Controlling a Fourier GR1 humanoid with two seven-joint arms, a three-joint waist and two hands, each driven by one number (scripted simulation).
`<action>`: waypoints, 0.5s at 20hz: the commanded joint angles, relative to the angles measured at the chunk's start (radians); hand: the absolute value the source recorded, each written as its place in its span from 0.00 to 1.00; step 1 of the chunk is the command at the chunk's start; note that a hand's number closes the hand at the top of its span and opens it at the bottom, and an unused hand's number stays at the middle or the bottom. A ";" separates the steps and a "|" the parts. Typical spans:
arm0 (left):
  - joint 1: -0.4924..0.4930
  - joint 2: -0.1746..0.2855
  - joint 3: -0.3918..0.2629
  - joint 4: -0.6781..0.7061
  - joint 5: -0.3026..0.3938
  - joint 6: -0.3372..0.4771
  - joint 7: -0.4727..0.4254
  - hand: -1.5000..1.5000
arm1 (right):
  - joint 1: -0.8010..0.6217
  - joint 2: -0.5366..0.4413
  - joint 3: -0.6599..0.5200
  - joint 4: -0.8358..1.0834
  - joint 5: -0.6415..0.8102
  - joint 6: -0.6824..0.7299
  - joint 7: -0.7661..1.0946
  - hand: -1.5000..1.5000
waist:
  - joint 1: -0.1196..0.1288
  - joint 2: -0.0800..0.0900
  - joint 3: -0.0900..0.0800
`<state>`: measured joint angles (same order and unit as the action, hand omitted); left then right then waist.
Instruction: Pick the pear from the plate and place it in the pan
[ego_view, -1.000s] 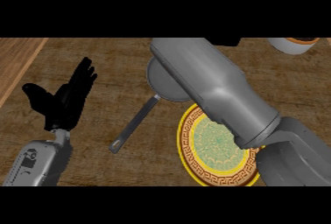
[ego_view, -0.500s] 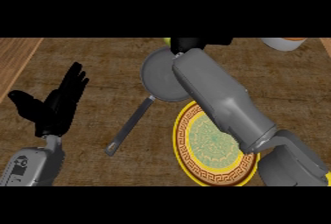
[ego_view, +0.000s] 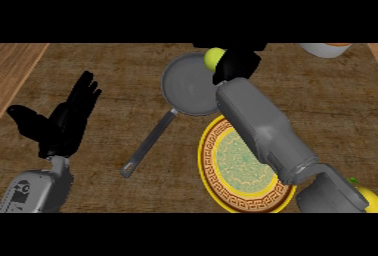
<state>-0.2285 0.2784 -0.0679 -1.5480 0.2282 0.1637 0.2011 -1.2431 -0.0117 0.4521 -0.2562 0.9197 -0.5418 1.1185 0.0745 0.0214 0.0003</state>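
Note:
The yellow-green pear (ego_view: 214, 57) shows at the far rim of the grey pan (ego_view: 188, 92), held in my right hand (ego_view: 238, 62), whose black fingers curl round it. My right forearm (ego_view: 258, 127) stretches over the yellow patterned plate (ego_view: 232, 172), which carries nothing that I can see. The pan's long handle (ego_view: 148, 145) points toward the lower left. My left hand (ego_view: 63, 120) rests open at the left, fingers up.
An orange and white cup (ego_view: 325, 48) stands at the far right edge. A yellow fruit (ego_view: 367, 192) peeks out at the lower right. A lighter wooden strip (ego_view: 18, 70) runs along the left side of the counter.
My right arm has drawn slightly nearer and swung right, uncovering the pan; the hand and the pear now show over the pan's far rim. My left hand has shifted slightly.

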 joint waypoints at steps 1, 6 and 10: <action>-0.011 0.005 0.017 0.002 0.008 -0.002 0.002 0.50 | 0.054 0.011 -0.082 0.013 -0.056 -0.160 0.191 0.00 | -0.016 -0.001 0.000; -0.029 0.014 0.035 0.028 0.015 -0.020 -0.006 0.50 | 0.126 0.011 -0.117 -0.020 -0.111 -0.257 0.051 0.00 | -0.003 0.004 0.000; 0.011 0.013 0.021 0.009 0.006 -0.031 -0.017 0.50 | 0.152 0.011 -0.095 -0.052 -0.085 -0.422 0.005 0.00 | -0.003 -0.005 0.000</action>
<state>-0.2277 0.2761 -0.0601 -1.5437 0.2264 0.1559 0.1979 -1.1094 -0.0088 0.3547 -0.2745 0.8322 -0.7739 1.0386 0.0729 0.0207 0.0009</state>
